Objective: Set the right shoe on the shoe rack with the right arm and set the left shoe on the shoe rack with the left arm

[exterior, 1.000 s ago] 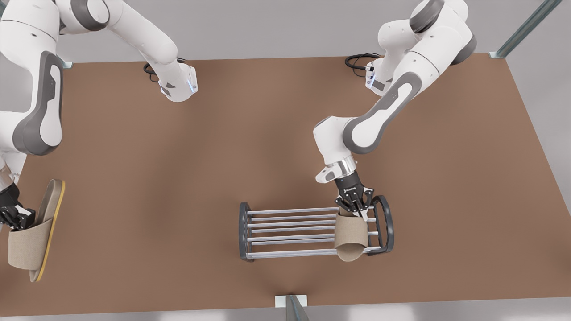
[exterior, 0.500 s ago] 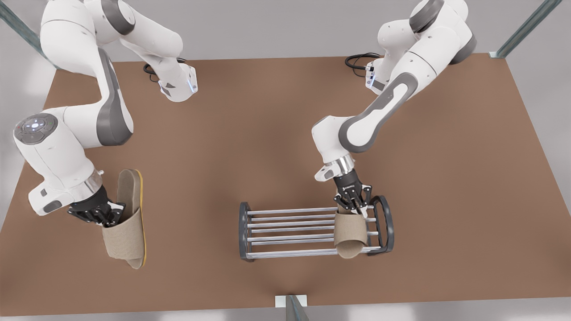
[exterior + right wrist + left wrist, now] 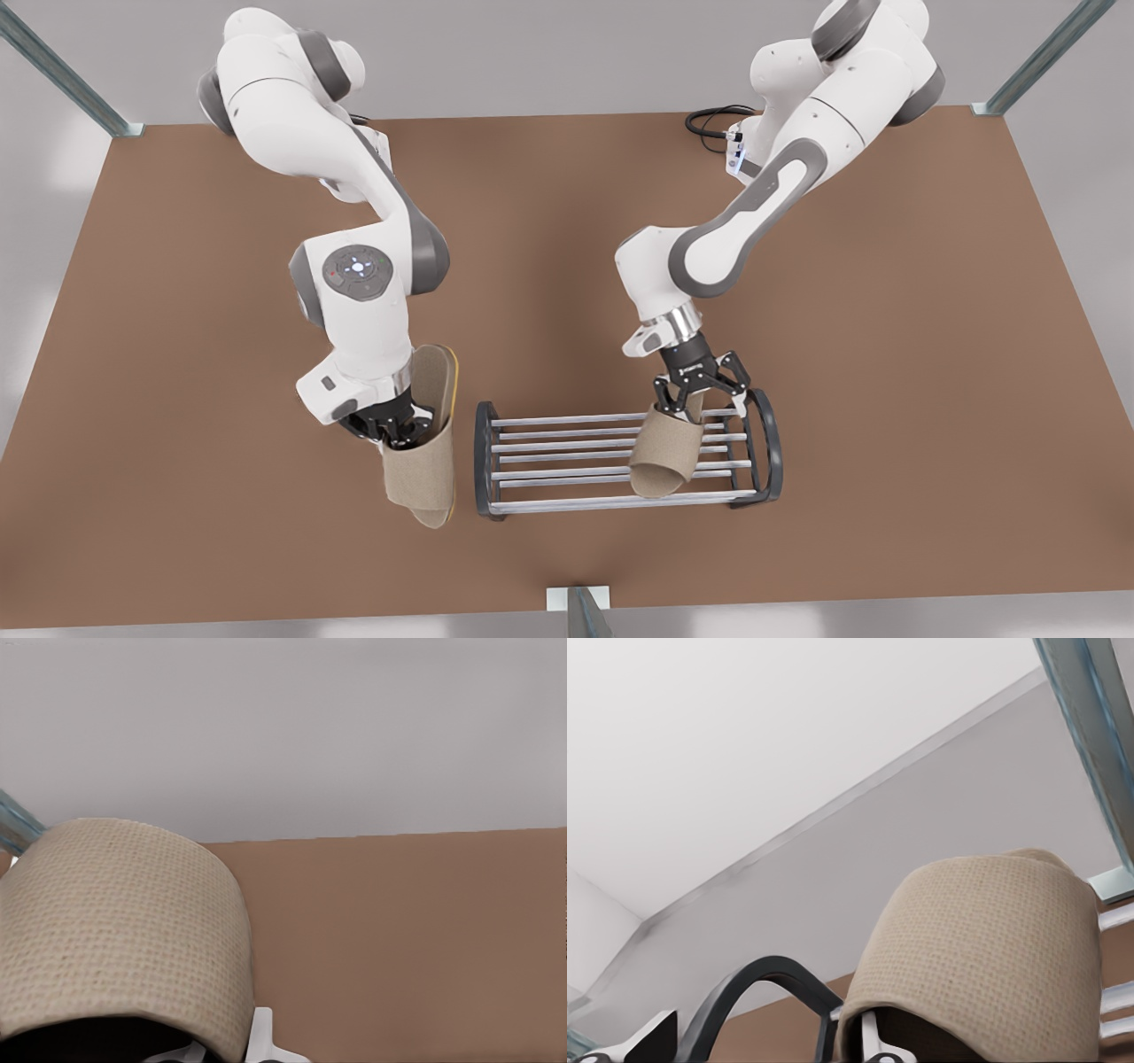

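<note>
Left tool (image 3: 700,394) right above the shoe rack (image 3: 484,461), at the end on the front view's right, spread wide and gripping nothing. Just under it, the left shoe (image 3: 660,452): a beige woven slipper lying across the silver bars, tilted, toe aimed at the rack's near edge. Same woven strap (image 3: 983,948) up close in the left wrist view, with one of the rack's dark arched end frames (image 3: 757,974) beside it.

Right tool (image 3: 390,430) just outside the rack's other end, on the front view's left, clamped narrow on the strap of the right shoe (image 3: 423,465). Slipper turned up on its side, yellow sole edge facing the rack and very close to that end frame; can't tell if actually touching. Woven strap (image 3: 115,921) again in the right wrist view, brown counter (image 3: 416,939) behind it.

Rack itself sitting on the counter (image 3: 886,354), roughly midway along the near edge.
</note>
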You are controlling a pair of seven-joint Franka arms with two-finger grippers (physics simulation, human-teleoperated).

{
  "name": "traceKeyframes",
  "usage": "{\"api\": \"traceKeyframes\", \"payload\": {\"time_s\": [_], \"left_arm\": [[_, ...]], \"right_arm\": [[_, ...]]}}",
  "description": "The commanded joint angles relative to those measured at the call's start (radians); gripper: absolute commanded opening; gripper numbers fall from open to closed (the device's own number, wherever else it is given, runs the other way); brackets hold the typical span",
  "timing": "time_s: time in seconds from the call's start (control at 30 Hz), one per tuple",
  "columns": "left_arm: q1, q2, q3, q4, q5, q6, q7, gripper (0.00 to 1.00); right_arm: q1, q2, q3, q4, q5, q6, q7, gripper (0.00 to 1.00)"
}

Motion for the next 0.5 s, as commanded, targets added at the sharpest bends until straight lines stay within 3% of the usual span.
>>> {"api": "traceKeyframes", "payload": {"time_s": [0.0,0.1,0.4,0.47], "left_arm": [[0.003,0.0,0.0,0.005,0.001,-0.007,-0.002,1.0],[0.006,0.0,0.0,0.018,0.002,-0.006,0.001,1.0],[0.005,0.016,0.004,0.024,-0.001,-0.006,0.001,1.0],[0.0,-0.004,-0.048,0.041,-0.181,-0.028,0.033,1.0]], "right_arm": [[0.024,0.029,-0.023,0.033,-0.007,-0.009,0.385,0.21],[0.11,0.055,-0.095,0.034,-0.007,0.014,0.449,0.21],[0.148,0.055,-0.105,0.079,-0.007,0.014,0.524,0.21],[0.159,0.055,-0.109,0.077,-0.007,0.014,0.543,0.21]]}}
